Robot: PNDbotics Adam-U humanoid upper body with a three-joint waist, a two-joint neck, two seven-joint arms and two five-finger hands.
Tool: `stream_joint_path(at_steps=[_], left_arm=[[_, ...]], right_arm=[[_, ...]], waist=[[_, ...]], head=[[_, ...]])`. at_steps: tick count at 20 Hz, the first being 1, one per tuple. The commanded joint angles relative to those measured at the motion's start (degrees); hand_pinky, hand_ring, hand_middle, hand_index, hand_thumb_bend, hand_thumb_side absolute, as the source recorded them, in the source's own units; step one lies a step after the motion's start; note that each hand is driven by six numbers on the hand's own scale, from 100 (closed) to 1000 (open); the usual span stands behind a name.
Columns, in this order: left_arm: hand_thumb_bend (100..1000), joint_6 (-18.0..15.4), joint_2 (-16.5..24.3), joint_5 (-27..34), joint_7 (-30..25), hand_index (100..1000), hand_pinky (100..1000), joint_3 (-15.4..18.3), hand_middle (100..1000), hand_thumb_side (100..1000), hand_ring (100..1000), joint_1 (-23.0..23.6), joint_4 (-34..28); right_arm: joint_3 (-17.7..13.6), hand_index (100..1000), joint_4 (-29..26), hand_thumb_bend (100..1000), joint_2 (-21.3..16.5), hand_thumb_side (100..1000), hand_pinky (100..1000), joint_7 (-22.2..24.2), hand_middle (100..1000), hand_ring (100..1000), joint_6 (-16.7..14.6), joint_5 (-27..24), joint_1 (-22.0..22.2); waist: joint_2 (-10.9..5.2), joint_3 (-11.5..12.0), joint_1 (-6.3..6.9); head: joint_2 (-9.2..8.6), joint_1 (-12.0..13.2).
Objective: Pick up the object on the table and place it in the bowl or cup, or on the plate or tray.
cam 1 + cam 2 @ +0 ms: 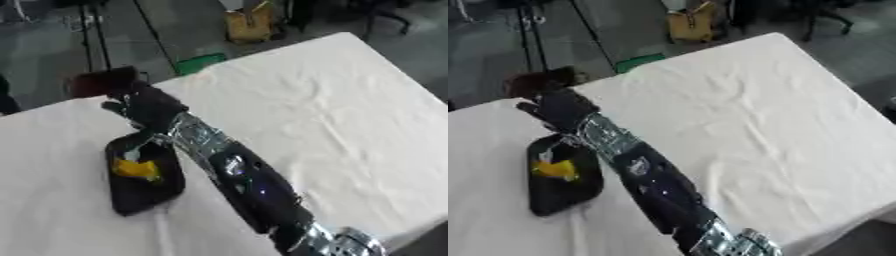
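A black tray lies on the white-clothed counter, and a yellow object sits inside the tray, near its middle. Just beyond the tray's far end hangs the right robot hand, its arm crossing the tray's right edge; whether its fingers are spread cannot be told.

Right hand: blurred; whether the fingers are curled or straight cannot be told.
Right arm: cut off by the lower picture edge; it covers part of the black tray.
Yellow object: blurred; only colour and a lumpy outline can be read.
Dark red object: partly behind the hand; identity cannot be told.
Bench: cut off at the left, right and lower edges.
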Motion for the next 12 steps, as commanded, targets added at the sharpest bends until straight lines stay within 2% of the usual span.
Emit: stream_joint_path(at_steps=[1, 3, 4, 5, 8, 10, 12], left_arm=[[368, -0.12, 0.54, 0.17, 0.27, 870, 678, 0.68, 891, 1000, 837, -0.56, -0.81], [368, -0.12, 0.55, 0.12, 0.40, 870, 678, 0.81, 891, 1000, 837, -0.52, -0.81], [368, -0.12, 0.56, 0.10, 0.45, 870, 678, 0.86, 891, 1000, 838, -0.50, -0.81], [368, -0.12, 0.59, 0.05, 0.51, 870, 678, 0.93, 891, 1000, 838, -0.47, -0.80], [370, -0.15, 0.77, -0.08, 0.74, 870, 677, 1.20, 891, 1000, 837, -0.33, -0.78], [370, -0.19, 0.87, -0.13, 0.91, 870, 677, 1.36, 891, 1000, 838, -0.21, -0.77], [370, -0.22, 0.87, -0.17, 1.00, 870, 678, 1.45, 891, 1000, 838, -0.20, -0.79]], right_arm=[[-0.98, 920, -5.03, 315, -2.10, 512, 872, -3.03, 881, 782, 1.76, -5.09, -0.42], [-1.61, 915, -6.67, 253, -3.56, 501, 842, -2.71, 878, 750, 2.31, -10.90, 0.29], [-1.83, 912, -7.31, 194, -4.35, 471, 824, -2.14, 881, 734, 2.45, -14.31, 0.58], [-2.14, 912, -7.85, 172, -5.66, 462, 816, -1.23, 883, 726, 2.14, -18.80, 1.32], [-3.16, 911, -9.85, 145, -10.69, 448, 786, 2.55, 882, 696, 0.49, -32.29, 3.31], [-3.98, 902, -11.32, 141, -13.84, 438, 781, 4.85, 880, 683, 0.00, -38.23, 4.52], [-5.14, 882, -12.65, 114, -16.52, 429, 772, 6.24, 876, 668, 0.19, -42.09, 5.90]], waist=[[-0.86, -0.20, -0.15], [-0.76, -0.39, -0.20], [-0.73, -0.44, -0.22], [-0.58, -0.51, -0.22], [-0.37, -0.63, -0.26], [-0.26, -0.74, -0.25], [-0.10, -1.02, -0.17]], head=[[-0.54, 0.47], [-0.57, 0.72], [-0.58, 0.80], [-0.59, 1.09], [-0.57, 1.69], [-0.62, 2.02], [-0.70, 2.32]])
